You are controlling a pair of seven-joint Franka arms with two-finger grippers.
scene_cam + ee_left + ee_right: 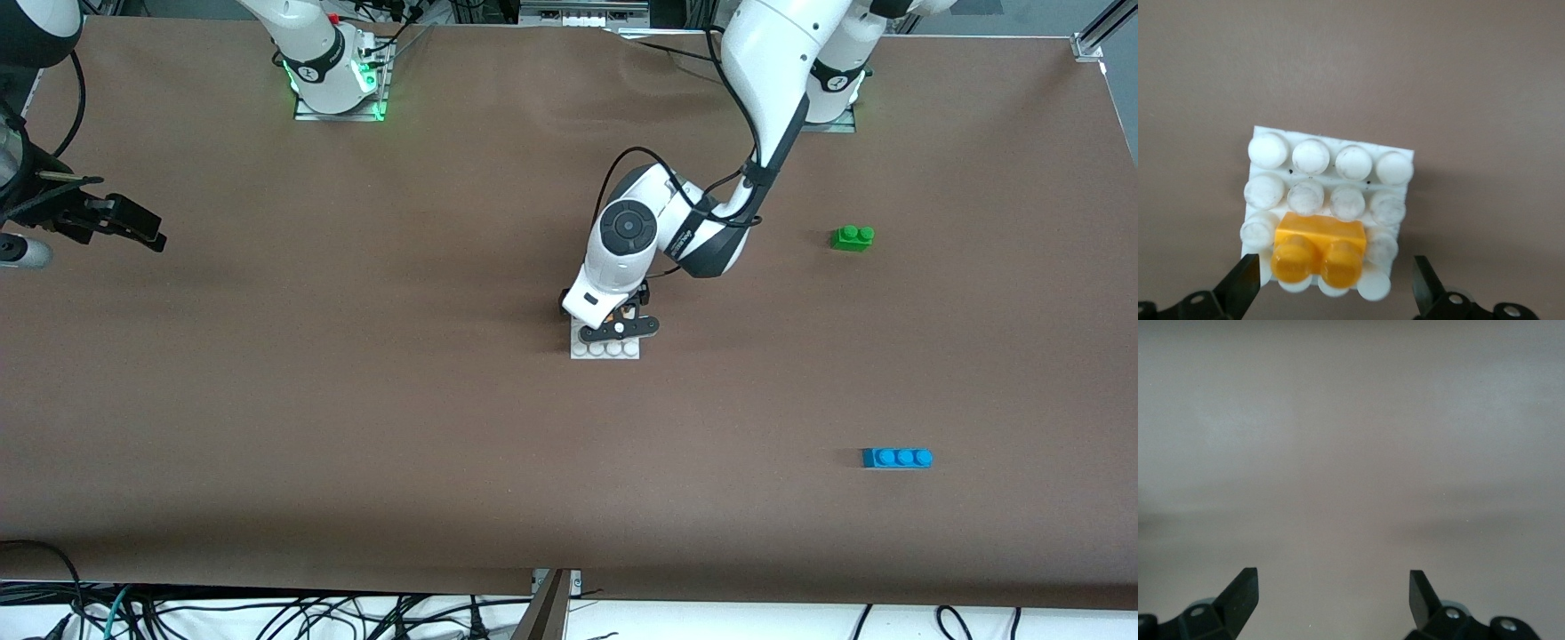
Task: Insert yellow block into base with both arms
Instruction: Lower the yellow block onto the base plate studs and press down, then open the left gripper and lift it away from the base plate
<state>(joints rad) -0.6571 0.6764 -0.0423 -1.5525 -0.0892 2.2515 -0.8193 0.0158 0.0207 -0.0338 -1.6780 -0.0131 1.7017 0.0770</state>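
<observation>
Left wrist view: one yellow block (1319, 250) sits on one base (1395, 152), apparently seated, left gripper (1336, 288) spread above. Right gripper (1331, 597), parked well away, gapes too.

Even overhead light, soft shadows

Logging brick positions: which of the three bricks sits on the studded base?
The yellow block, on the base between the open left gripper; green brick and blue brick lie on bare table.

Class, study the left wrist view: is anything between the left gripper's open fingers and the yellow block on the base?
Nothing visible. The left gripper is open over the yellow block, which sits on the base.
</observation>
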